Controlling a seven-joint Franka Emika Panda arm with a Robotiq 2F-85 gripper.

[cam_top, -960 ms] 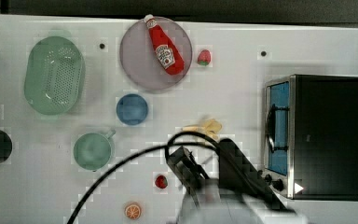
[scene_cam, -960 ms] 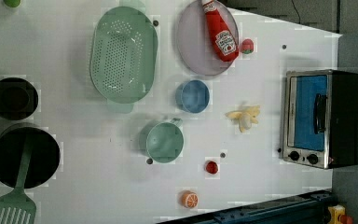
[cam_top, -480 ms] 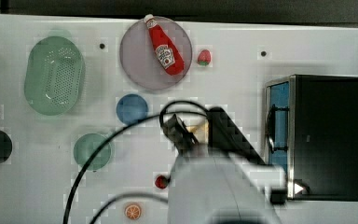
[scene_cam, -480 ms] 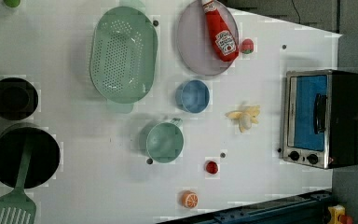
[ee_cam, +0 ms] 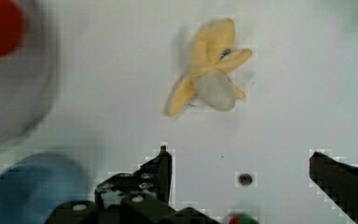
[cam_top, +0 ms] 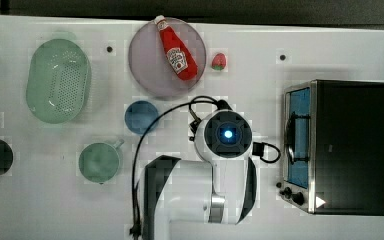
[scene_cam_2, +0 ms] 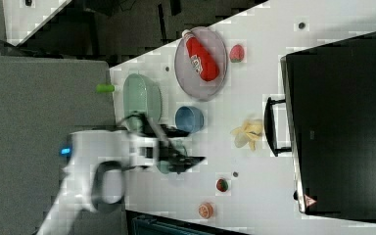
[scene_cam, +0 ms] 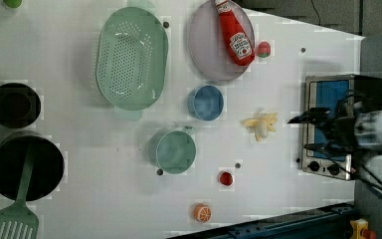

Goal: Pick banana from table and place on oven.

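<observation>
In the wrist view the pincer (ee_cam: 240, 182) stands wide open, its two black fingers (ee_cam: 161, 170) set far apart with bare white table (ee_cam: 121, 70) between them and nothing held. Just beyond the gap between the fingers lies the banana (ee_cam: 212, 74), flat on the table, its pale-yellow peel strips splayed out around the cream flesh. It is near the pincer but apart from it, untouched. A small dark hole (ee_cam: 245, 178) in the table sits between the fingers, and a blue bowl (ee_cam: 32, 186) shows at the edge beside one finger.

In the left view the banana (scene_cam: 261, 124) lies on the table between the blue bowl (scene_cam: 206, 102) and the oven (scene_cam: 331, 124), nearer the oven, with the dark pincer (scene_cam: 323, 132) showing in front of the oven's glass door. In the right view the banana (scene_cam_2: 247, 132) rests just beside the oven's bar handle (scene_cam_2: 269, 126).

Farther off in the top view, the arm (cam_top: 215, 170) covers the banana's place; beyond it a grey plate (cam_top: 147, 65) carries a red ketchup bottle (cam_top: 176, 50), with a strawberry (cam_top: 218, 61) just beside the plate. A green colander (cam_top: 57, 80) and a green cup (cam_top: 99, 161) lie toward the top view's left.
</observation>
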